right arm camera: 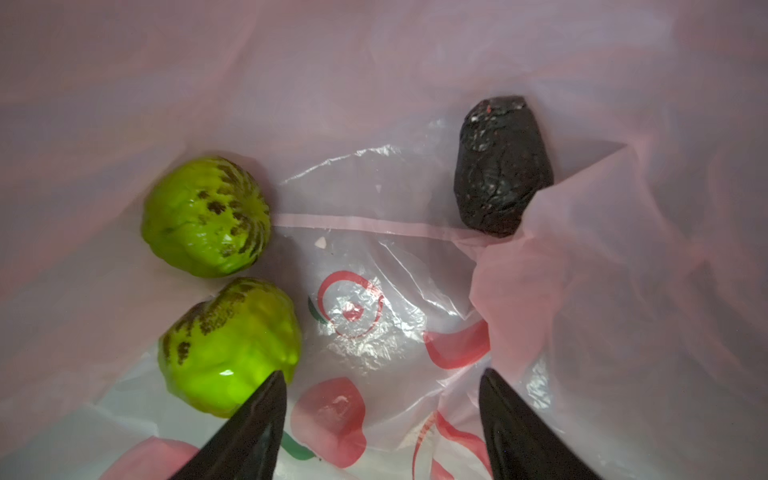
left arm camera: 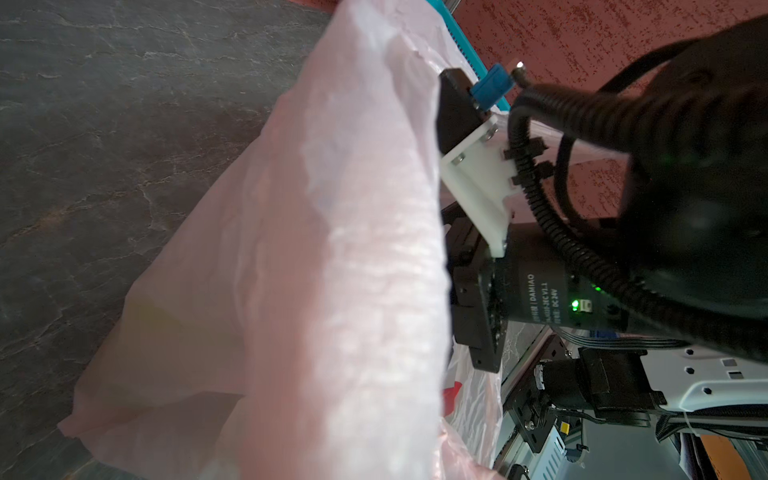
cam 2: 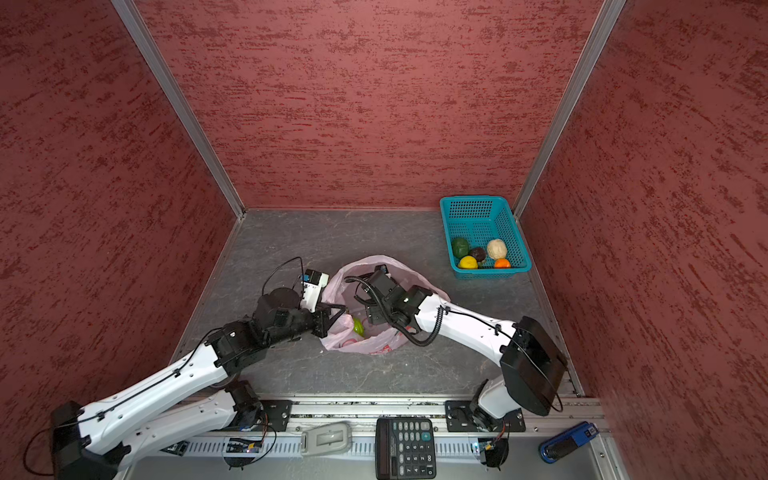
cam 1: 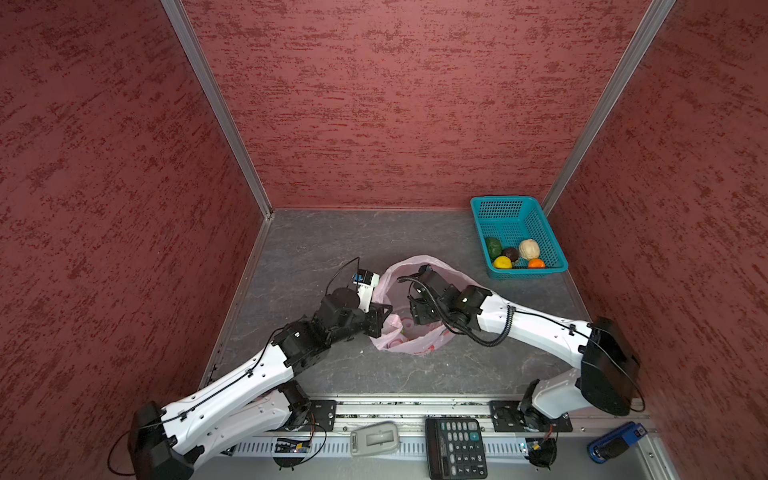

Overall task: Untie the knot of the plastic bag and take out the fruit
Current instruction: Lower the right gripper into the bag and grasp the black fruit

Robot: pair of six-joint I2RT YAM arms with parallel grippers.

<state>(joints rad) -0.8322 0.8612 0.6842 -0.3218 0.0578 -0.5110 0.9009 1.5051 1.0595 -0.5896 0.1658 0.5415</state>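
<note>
Right wrist view alone shows black fruit [right arm camera: 503,166] inside plastic bag [right arm camera: 374,83].

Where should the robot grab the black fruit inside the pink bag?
Across the narrow middle of the dark fruit, coming straight down through the open mouth of the plastic bag. It lies on its side, egg-shaped, so the jaws span its short width. A pink fold laps over one end, so probably stay clear of that.

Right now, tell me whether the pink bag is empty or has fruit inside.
Not empty: the right wrist view shows a bright green fruit, a second green fruit and a black fruit lying inside the plastic bag.
</note>
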